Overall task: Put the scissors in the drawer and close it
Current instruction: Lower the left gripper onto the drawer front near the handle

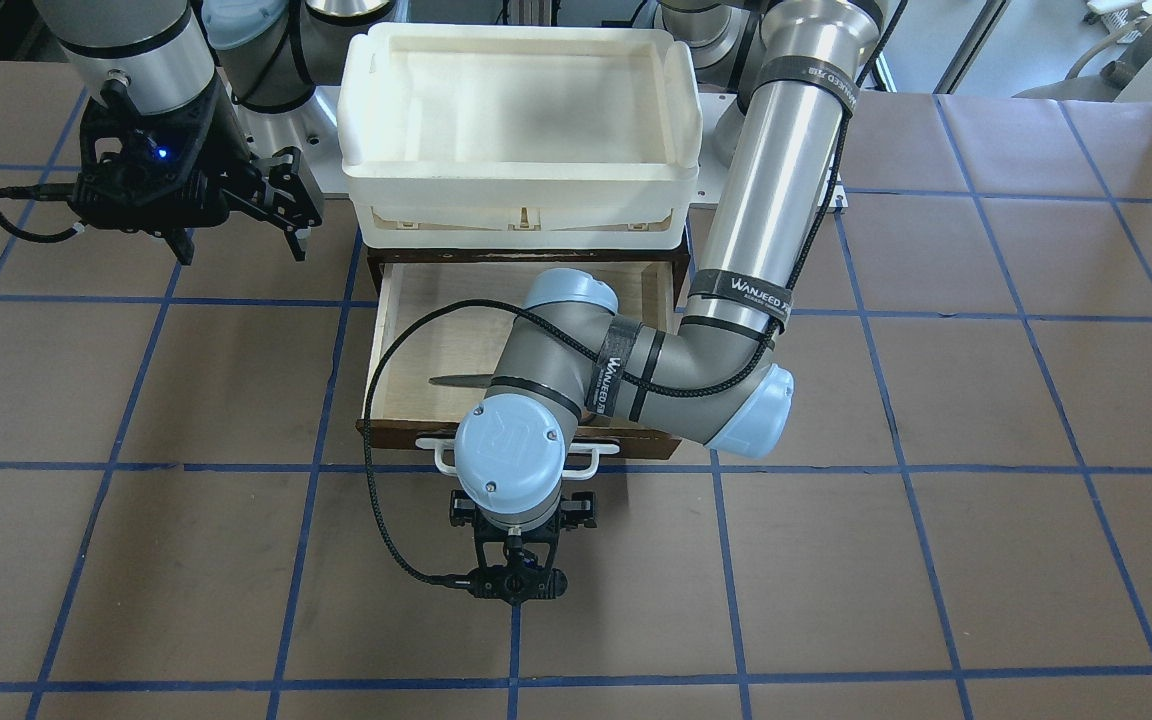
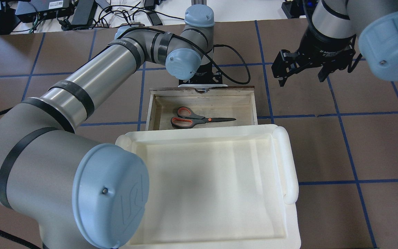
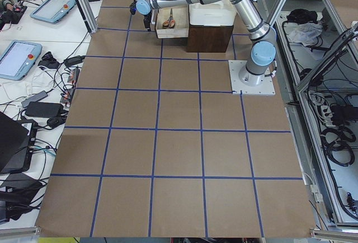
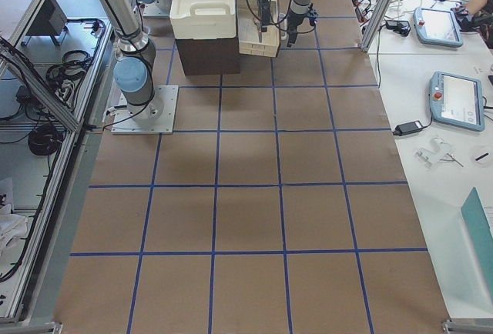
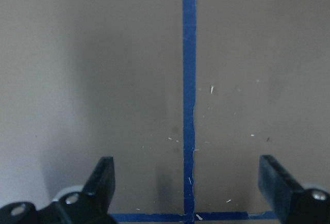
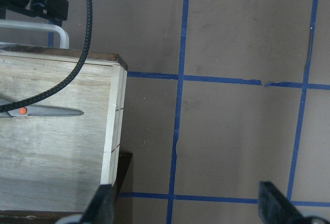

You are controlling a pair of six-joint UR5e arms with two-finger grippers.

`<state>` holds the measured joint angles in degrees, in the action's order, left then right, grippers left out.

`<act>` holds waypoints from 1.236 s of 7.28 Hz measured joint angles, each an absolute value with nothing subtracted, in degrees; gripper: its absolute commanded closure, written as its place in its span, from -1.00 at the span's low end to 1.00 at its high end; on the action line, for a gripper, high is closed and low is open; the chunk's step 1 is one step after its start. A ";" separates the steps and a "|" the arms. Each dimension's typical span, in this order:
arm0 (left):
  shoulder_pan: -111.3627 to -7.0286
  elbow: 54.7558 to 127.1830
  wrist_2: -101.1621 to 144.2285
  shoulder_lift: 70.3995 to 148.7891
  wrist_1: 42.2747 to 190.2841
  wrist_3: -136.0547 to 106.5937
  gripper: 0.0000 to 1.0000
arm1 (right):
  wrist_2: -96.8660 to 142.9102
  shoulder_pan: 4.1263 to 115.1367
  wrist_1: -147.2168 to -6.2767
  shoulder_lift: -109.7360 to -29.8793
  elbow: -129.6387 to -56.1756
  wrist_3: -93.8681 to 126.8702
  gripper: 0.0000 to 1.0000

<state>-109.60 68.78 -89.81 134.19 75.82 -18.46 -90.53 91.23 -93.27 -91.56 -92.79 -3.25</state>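
— One step is left, I'd say: the scissors lie flat in the open drawer.

— Both spread and empty: left gripper beyond the white bar handle, right gripper aside. Pushing the front in comes next.

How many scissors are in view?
1. The scissors lie flat in the open drawer, blades pointing toward the robot's right. None show elsewhere; the left arm hides part of the drawer in the front view.
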 measured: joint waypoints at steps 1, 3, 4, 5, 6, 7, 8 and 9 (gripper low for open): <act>-109.60 68.75 -89.80 134.58 76.89 -18.46 -1.00 | -90.54 91.23 -93.31 -91.40 -92.81 -3.27 -1.00; -109.72 68.75 -89.65 134.84 77.99 -18.46 -1.00 | -90.57 91.23 -93.34 -91.31 -92.81 -3.33 -1.00; -109.89 68.75 -89.52 134.61 78.76 -18.46 -1.00 | -90.64 91.23 -93.36 -91.27 -92.81 -3.32 -1.00; -109.97 68.75 -89.42 134.06 79.90 -18.45 -1.00 | -90.68 91.23 -93.40 -91.25 -92.81 -3.28 -1.00; -110.01 68.75 -89.33 133.20 80.92 -18.46 -1.00 | -90.69 91.23 -93.42 -91.24 -92.81 -3.24 -1.00; -110.03 68.74 -89.26 132.19 81.66 -18.46 -1.00 | -90.70 91.23 -93.42 -91.23 -92.81 -3.20 -1.00; -110.03 68.73 -89.23 131.13 82.27 -18.46 -1.00 | -90.70 91.23 -93.43 -91.23 -92.81 -3.19 -1.00; -110.04 68.77 -89.21 130.05 82.78 -18.46 -1.00 | -90.70 91.23 -93.43 -91.23 -92.81 -3.23 -1.00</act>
